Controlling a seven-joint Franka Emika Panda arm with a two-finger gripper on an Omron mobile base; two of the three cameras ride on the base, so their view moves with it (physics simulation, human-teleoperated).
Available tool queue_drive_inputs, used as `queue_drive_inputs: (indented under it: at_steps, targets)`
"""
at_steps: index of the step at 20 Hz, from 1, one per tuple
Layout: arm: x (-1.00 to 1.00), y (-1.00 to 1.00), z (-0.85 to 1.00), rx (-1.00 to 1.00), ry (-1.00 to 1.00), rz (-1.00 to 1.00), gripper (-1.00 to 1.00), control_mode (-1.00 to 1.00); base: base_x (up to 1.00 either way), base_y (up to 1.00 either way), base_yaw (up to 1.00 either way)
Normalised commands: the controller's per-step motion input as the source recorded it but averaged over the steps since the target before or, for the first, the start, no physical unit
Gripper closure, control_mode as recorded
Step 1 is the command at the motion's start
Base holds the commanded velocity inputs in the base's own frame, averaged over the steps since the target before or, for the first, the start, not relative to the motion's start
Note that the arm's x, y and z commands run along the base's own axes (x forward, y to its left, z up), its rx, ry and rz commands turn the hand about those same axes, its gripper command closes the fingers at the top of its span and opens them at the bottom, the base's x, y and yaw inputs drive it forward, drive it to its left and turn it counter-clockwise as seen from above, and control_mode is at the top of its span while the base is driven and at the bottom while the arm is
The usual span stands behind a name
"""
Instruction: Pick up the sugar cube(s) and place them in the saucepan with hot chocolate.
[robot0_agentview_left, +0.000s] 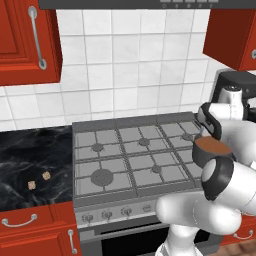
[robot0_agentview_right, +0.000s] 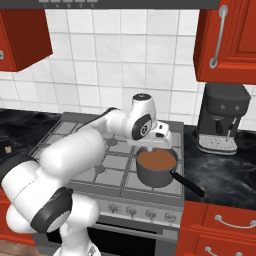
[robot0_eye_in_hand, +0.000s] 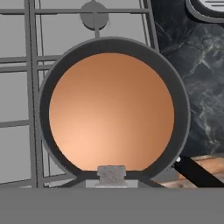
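Hand view looks straight down into the saucepan (robot0_eye_in_hand: 114, 48), whose brown hot chocolate (robot0_eye_in_hand: 111, 111) spreads wide below, and a small whitish sugar cube (robot0_eye_in_hand: 111, 174) sits clenched between the fingertips of the hand (robot0_eye_in_hand: 111, 177) at the near rim. From the right base view the white arm (robot0_agentview_right: 75, 150) reaches forward over the stove (robot0_agentview_right: 107, 162), its wrist bent so that the hand (robot0_agentview_right: 152, 146) points down just above the saucepan (robot0_agentview_right: 156, 172), which stands on the front right burner with its dark handle (robot0_agentview_right: 187, 183) pointing toward the front right. How high the cube hangs above the liquid is hard to judge from here. On the left base view two tan sugar cubes (robot0_agentview_left: 39, 180) lie close together on the dark marble surface (robot0_agentview_left: 30, 160) left of the stove, well apart from the saucepan (robot0_agentview_left: 210, 150). A black coffee machine (robot0_agentview_right: 222, 120) stands on the surface right of the stove.
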Motion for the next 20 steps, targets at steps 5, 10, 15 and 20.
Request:
queue_drive_inputs:
  at_steps: [5,10,15,20]
  targets:
    - [0.29,-0.02,-0.05,0.0,-0.04,0.0,1.0,-1.0,0.0,0.0,0.0]
    - [0.08,0.0,-0.24,0.0,0.0,0.0,1.0,-1.0,0.0,0.0,0.0]
    - [0.09,0.0,-0.29,0.0,0.0,0.0,1.0,-1.0,0.0,0.0,0.0]
    - [0.01,0.0,-0.22,0.0,0.0,0.01,1.0,-1.0,0.0,0.0,0.0]
